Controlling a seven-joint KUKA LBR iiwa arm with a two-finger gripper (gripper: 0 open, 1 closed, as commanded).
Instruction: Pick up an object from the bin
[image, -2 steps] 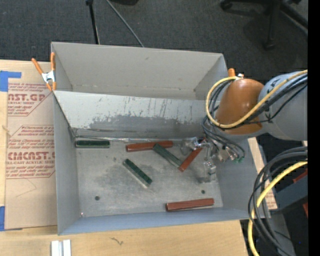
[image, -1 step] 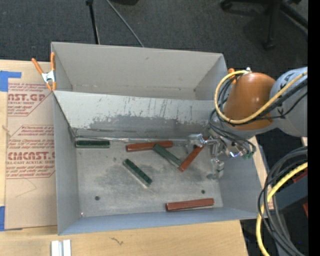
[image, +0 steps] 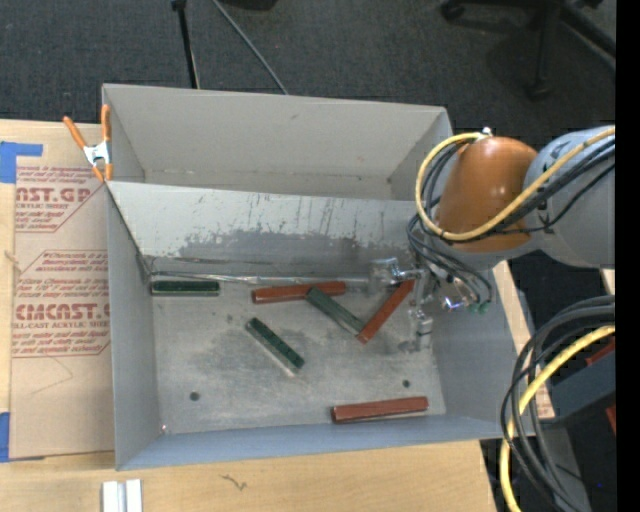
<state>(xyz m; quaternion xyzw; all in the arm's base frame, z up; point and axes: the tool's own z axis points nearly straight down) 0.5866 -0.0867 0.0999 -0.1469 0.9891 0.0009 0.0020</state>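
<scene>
1. Hanging low at the right side of the grey metal bin (image: 270, 150), the pincer (image: 408, 300) meets the upper end of a slanting red-brown flat stick (image: 383, 314) (whether wide or closed, I cannot tell).
2. A dark green flat stick (image: 335, 308) lies just beside its lower end.

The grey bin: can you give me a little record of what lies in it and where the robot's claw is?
Bin: grey metal bin, six loose bars
Red-brown: back red-brown bar; slanted red-brown bar at right; front red-brown bar
Green: back-left green bar; centre green bar; right green bar next to the slanted one
Gripper: gripper over the slanted bar's upper end
Hold: cannot tell
</scene>
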